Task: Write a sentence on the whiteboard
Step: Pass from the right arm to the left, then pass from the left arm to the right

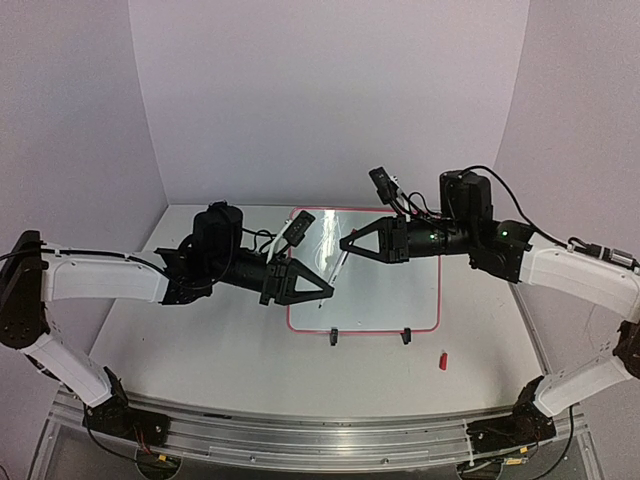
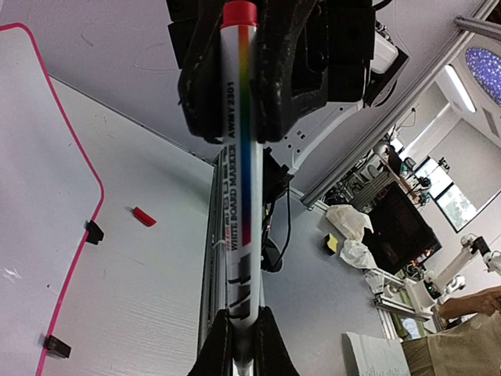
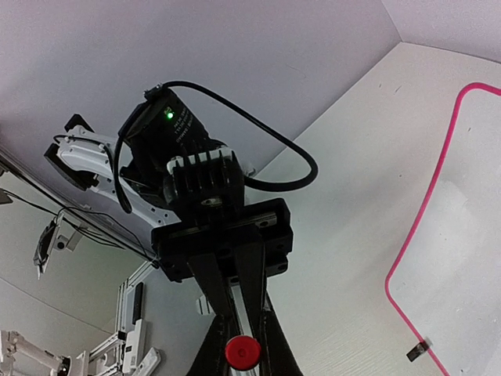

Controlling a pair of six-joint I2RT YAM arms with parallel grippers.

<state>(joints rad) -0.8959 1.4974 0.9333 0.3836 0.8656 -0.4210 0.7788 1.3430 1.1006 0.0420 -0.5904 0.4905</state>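
The whiteboard [image 1: 390,290], glossy white with a thin pink frame, lies on the table between the arms; its edge also shows in both wrist views [image 2: 31,196] [image 3: 470,258]. The sentence is not in view on it; only glare streaks show. A white board marker [image 1: 338,272] [image 2: 239,196] with a rainbow stripe hangs tilted over the board's left part. My left gripper [image 1: 328,292] [image 2: 243,341] is shut on its lower part. My right gripper [image 1: 344,244] [image 3: 243,345] is shut around its red top end [image 3: 243,352].
A small red cap [image 1: 441,360] [image 2: 144,217] lies on the table, right of the board's near corner. Two black stand feet [image 1: 333,337] [image 1: 406,337] sit at the board's near edge. Walls close the table at the back and sides.
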